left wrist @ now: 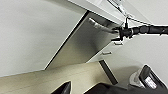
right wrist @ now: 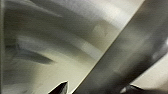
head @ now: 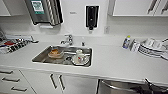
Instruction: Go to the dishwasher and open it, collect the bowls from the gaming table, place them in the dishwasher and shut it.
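head view: white tabletop with a steel sink set into it. in the sink, a bowl with something orange-brown and a white cup on a saucer. faucet behind the basin. on the wall above, a paper towel dispenser and a black soap dispenser. toward the tabletop's right end, a small bottle and stacked white dishes. white cabinet doors with bar handles below the sink, drawers to their left.

the dishwasher sits under the tabletop at lower right, stainless front, horizontal bar handle across its top. the right gripper comes in dark from the lower right corner, at the right end of that handle.

left wrist view: the right arm reaches across to the dishwasher, and the right gripper sits at the bar handle, appearing to be in contact with it. whether it is clamped on the bar or merely against it cannot be told. two dark tips of the left gripper show at the frame edge, well apart from the door, nothing between them; looks spread.

right wrist view: brushed steel front very close, the bar crossing diagonally, blurred.
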Robot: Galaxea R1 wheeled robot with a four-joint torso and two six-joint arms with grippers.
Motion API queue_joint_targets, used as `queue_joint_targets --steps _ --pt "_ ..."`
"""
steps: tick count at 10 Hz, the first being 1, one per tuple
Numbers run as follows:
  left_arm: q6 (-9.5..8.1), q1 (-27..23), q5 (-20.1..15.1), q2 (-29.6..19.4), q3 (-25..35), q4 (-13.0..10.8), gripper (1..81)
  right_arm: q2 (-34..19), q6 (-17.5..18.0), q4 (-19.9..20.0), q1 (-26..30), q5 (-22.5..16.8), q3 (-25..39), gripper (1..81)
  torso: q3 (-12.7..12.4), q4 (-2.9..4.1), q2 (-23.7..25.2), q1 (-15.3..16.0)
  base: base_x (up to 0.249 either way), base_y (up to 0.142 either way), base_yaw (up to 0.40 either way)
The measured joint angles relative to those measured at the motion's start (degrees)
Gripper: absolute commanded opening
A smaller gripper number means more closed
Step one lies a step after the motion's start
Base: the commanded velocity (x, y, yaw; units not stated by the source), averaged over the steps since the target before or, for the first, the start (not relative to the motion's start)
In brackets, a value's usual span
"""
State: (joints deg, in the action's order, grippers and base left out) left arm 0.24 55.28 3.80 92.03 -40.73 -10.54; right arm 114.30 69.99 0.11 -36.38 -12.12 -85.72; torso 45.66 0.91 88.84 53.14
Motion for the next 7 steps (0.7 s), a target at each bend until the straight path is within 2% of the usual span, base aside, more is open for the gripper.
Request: queue_joint_targets --steps 3,7 --pt "0.00 0.1 0.0 0.1 -0.3 0.0 81.1 0.2 0.0 0.3 -0.6 1.0 -0.9 81.1 0.0 0.00 0.0 0.0 0.000 0.000 0.000" --pt "-0.02 1.0 0.0 1.2 -3.0 0.0 81.1 0.2 -2.9 1.0 -3.1 6.3 -1.0 81.1 0.0 0.00 0.0 0.0 0.000 0.000 0.000"
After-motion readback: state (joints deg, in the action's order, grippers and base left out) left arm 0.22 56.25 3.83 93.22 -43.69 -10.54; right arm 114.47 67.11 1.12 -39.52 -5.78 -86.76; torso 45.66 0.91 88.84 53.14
